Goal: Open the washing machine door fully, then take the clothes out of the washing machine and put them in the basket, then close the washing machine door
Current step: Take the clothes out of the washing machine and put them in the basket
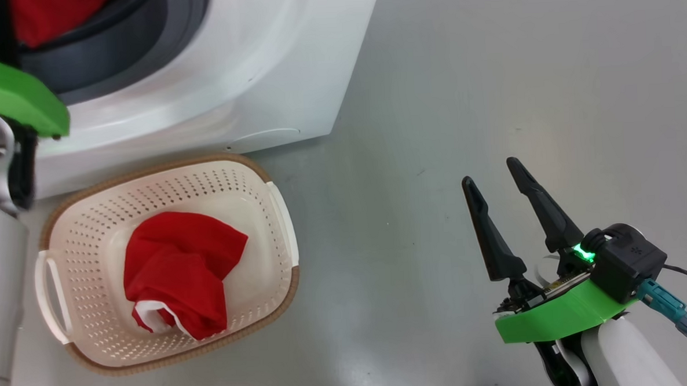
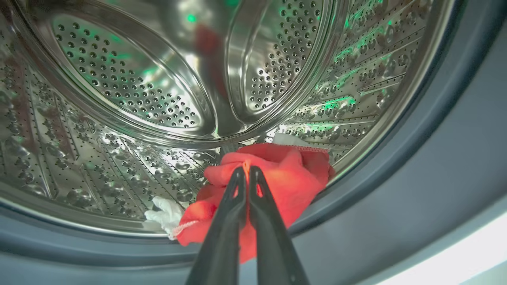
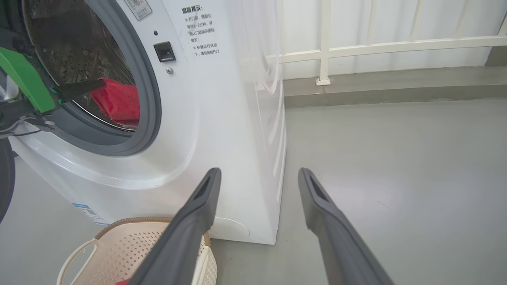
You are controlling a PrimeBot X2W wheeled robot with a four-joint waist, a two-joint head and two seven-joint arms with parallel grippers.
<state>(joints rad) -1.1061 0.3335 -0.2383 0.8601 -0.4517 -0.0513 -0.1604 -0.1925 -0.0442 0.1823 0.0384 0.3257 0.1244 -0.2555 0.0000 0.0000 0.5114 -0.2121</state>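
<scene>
A: Since the right hand [image 1: 490, 171] sits low by the robot with its fingers wide apart and nothing in them, is it the one to use?

B: No. It is well apart from the washing machine [image 1: 228, 76], off to the right over the bare floor.

A: What comes after it, going away from us?

B: The basket [image 1: 249, 162], on the floor just in front of the machine. One red cloth [image 1: 179, 270] lies in it.

A: And up past that?

B: The left hand [image 2: 246, 170]. Its fingers are pressed together on the other red cloth [image 2: 289, 174], right at the mouth of the drum [image 2: 119, 79], down by the grey rubber ring [image 2: 396, 166].

A: So which way must that cloth go?

B: I think back out over the ring, toward the robot, then down, because the basket lies below the mouth. Behind the cloth the shiny drum looks bare.
</scene>
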